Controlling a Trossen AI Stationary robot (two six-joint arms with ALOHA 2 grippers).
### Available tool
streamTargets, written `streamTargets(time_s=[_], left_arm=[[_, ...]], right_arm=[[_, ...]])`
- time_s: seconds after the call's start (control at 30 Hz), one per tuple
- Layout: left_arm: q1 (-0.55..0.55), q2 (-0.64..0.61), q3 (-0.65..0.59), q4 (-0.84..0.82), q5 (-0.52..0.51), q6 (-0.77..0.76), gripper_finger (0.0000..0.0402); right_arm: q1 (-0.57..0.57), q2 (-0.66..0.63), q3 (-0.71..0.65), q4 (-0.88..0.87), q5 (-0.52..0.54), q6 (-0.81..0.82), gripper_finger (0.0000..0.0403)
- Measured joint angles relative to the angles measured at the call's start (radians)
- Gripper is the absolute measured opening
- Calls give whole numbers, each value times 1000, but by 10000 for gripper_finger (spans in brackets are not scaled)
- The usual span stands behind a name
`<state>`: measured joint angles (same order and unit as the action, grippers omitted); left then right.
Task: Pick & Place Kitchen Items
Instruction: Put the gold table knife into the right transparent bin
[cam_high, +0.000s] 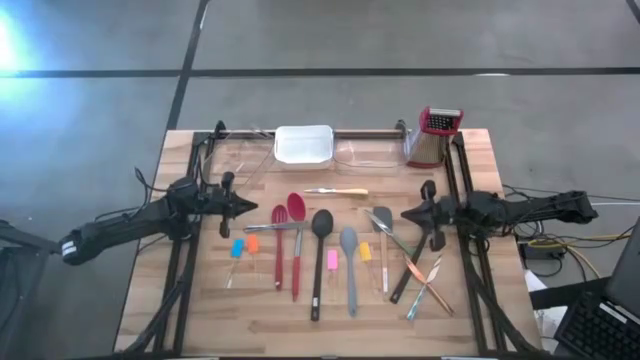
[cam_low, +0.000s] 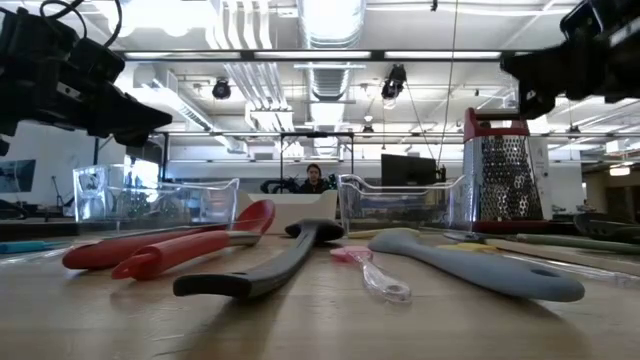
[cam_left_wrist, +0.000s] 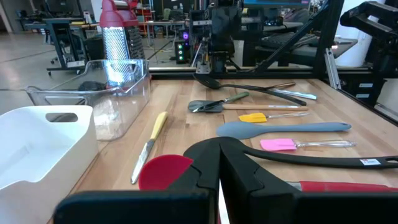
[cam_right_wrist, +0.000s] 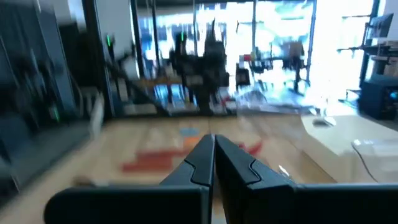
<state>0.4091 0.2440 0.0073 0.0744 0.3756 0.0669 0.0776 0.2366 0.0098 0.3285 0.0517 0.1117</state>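
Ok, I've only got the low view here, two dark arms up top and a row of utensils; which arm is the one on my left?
Observer: The left arm; its left gripper hovers beside the red spoon's bowl, fingers shut.
Operator: And the other one?
Observer: The right gripper, also shut, hovers by the grey spatula.
Operator: Anything behind the clear bins?
Observer: A white tray sits at the far edge, left of the grater.

Two red spoons (cam_high: 287, 228), one black (cam_high: 320, 240), one grey (cam_high: 349, 262) — four small clear-handled utensils, perhaps more.
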Motion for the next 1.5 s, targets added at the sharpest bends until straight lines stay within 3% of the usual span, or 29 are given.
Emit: streamTargets(time_s=[0.07,0.2,0.4,0.7,0.83,1.0,1.1,1.5], left_arm=[[0,0,0,0,0,0,10],[0,0,0,0,0,0,10],[0,1,0,-1,0,0,10],[0,1,0,-1,0,0,10],[0,1,0,-1,0,0,10],[0,1,0,-1,0,0,10],[0,1,0,-1,0,0,10],[0,1,0,-1,0,0,10]], right_arm=[[0,0,0,55,23,31,8],[-2,14,0,223,176,13,8],[-2,25,0,481,143,-115,8],[-2,153,115,436,131,-204,8],[-2,258,303,123,139,-202,8],[2,396,584,-504,145,53,8],[31,480,695,-767,131,236,8],[347,725,919,-1205,156,849,8]])
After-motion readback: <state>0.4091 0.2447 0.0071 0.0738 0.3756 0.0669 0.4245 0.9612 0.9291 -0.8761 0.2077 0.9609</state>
